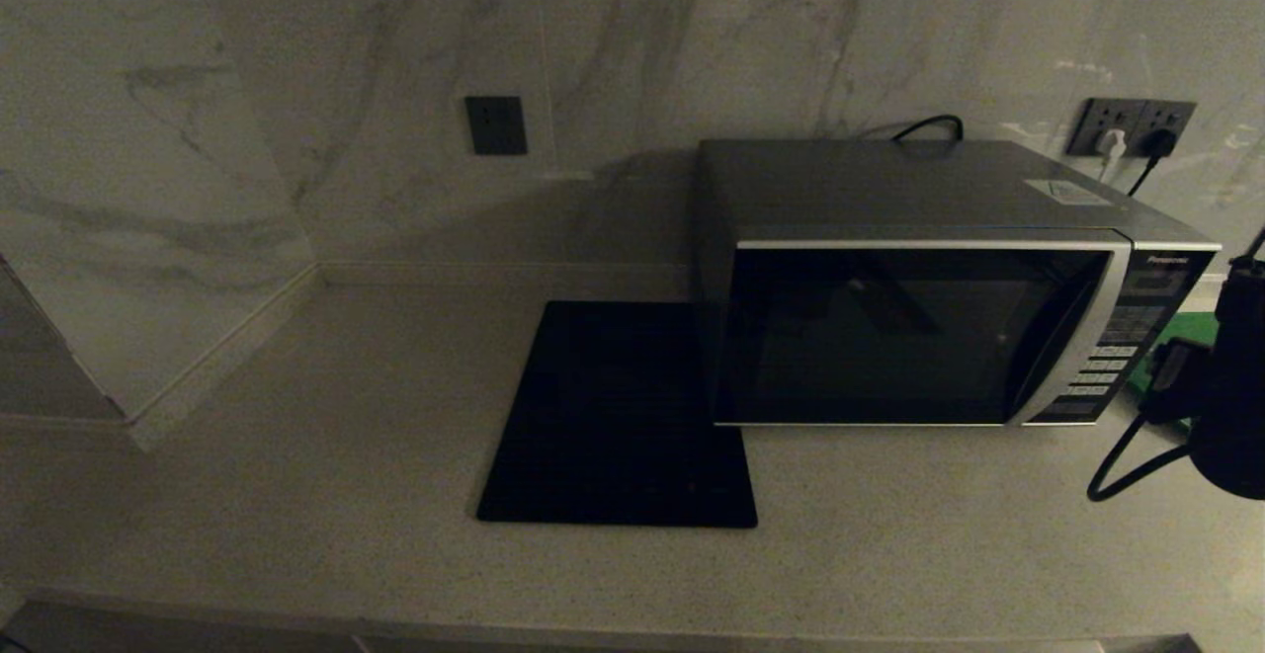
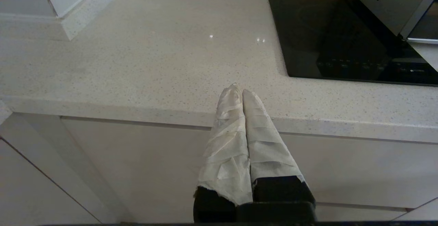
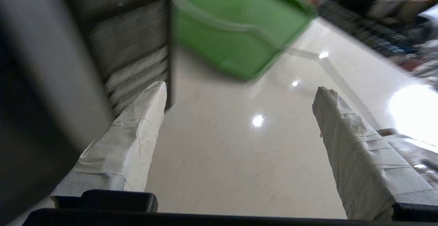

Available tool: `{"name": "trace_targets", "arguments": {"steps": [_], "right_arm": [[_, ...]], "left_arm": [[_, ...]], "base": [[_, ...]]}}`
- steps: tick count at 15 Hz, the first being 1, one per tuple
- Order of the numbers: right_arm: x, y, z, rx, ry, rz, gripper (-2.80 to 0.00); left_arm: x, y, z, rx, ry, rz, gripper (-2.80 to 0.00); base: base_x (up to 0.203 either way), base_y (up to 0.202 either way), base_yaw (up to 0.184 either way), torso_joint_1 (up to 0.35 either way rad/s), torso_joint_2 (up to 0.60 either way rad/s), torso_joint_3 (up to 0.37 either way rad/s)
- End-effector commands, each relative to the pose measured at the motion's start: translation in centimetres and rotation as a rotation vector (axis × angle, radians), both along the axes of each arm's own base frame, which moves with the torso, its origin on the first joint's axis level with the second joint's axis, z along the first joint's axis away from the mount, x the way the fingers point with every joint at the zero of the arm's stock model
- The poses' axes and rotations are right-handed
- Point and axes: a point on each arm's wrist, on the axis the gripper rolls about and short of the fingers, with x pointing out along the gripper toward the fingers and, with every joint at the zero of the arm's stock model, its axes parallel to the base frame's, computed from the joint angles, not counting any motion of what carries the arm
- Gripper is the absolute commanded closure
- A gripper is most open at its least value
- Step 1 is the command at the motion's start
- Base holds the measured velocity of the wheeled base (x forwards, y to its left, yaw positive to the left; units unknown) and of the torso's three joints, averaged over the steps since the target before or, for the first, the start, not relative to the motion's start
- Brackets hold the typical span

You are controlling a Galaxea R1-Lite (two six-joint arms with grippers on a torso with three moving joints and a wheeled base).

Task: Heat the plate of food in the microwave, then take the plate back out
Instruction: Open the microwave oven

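Observation:
The silver-grey microwave (image 1: pixel 919 337) stands on the counter at the right with its dark glass door closed; nothing shows through the glass. The plate of food is out of view in every frame. My right gripper (image 3: pixel 241 92) is open and empty, hovering over the counter just beside the microwave's button panel (image 3: pixel 130 48), one taped finger close to the panel's lower corner. The right arm (image 1: pixel 1230 386) shows only at the head view's right edge. My left gripper (image 2: pixel 239 89) is shut on nothing, parked at the counter's front edge, left of the mat.
A flat black square mat (image 1: pixel 618 416) lies left of the microwave, also seen as the black mat (image 2: pixel 342 38). A green tray (image 3: pixel 236 38) sits on the counter right of the microwave. Marble walls close the back and left. Wall sockets (image 1: pixel 1132 129) hold the cord.

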Motion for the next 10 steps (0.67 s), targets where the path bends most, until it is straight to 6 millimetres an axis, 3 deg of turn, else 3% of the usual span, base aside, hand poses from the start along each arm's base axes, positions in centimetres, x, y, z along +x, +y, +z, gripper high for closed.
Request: {"name": "trace_targets", "arguments": {"steps": [1, 5, 10], "right_arm": [[-0.9, 2.1, -0.1, 0.009, 0.002, 0.106, -2.8], [-1.2, 5.0, -0.2, 0.027, -0.009, 0.236, -2.8], [1.8, 5.7, -1.7, 0.015, 0.038, 0.208, -2.8]], "left_arm": [[0.0, 0.0, 0.0, 0.0, 0.0, 0.0, 0.0], [0.0, 0.0, 0.0, 0.0, 0.0, 0.0, 0.0], [0.0, 0.0, 0.0, 0.0, 0.0, 0.0, 0.0]], "base": [[0.0, 0.0, 0.0, 0.0, 0.0, 0.0], [0.0, 0.0, 0.0, 0.0, 0.0, 0.0], [0.0, 0.0, 0.0, 0.0, 0.0, 0.0]]}}
